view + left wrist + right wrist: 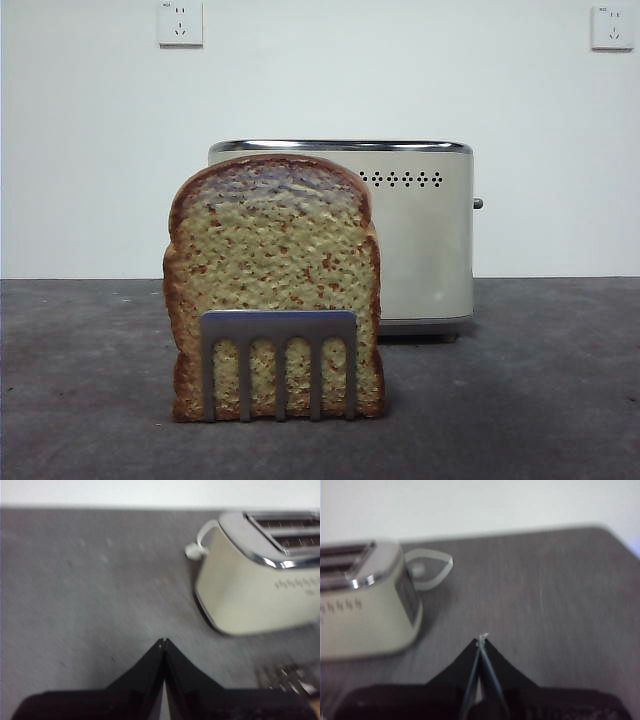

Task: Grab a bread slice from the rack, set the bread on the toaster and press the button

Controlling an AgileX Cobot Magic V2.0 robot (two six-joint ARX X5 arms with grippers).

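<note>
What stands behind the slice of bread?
The cream toaster stands behind the slice of bread, which sits in the rack. The bread covers the toaster's left part.

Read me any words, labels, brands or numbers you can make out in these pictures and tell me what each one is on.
No text can be read.
Wall sockets: a tiny mark in a top corner of each, too small to read.
Toaster: a small dark mark under the vent holes in the left wrist view, too blurred to read.
Slice of bread, rack: no text shows on either.
</note>
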